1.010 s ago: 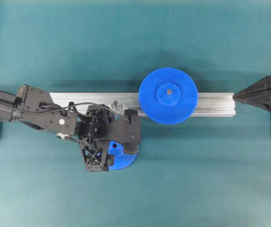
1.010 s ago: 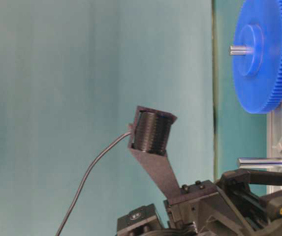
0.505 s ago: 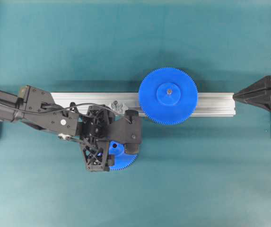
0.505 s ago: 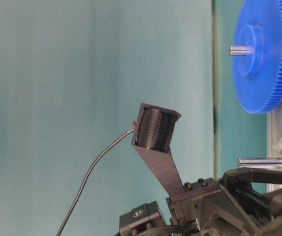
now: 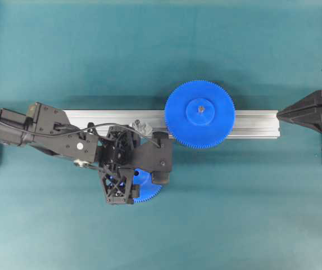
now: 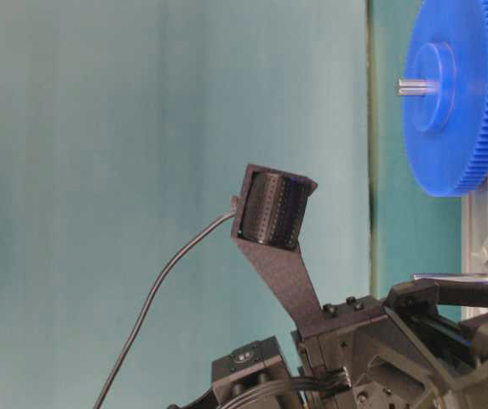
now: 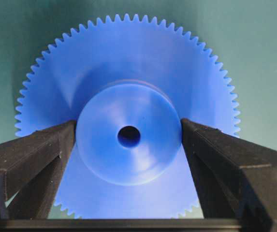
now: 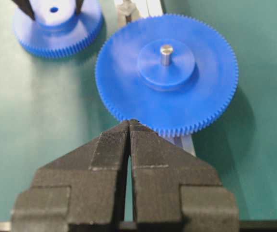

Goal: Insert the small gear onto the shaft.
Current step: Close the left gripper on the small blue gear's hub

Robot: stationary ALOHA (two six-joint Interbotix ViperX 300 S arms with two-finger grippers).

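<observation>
No writing is legible. The left end effector (image 7: 128, 140) is spread wide, fingers flanking the small gear's (image 7: 128, 96) hub on the surface near the rail (image 5: 250, 124). The right end effector (image 8: 129, 128) is pressed together.

Small gear (image 7: 128, 135): smooth, glossy blue plastic.

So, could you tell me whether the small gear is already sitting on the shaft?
No, the small gear lies flat on the table beside the rail, its hub hole empty between the left gripper's fingers.
</observation>
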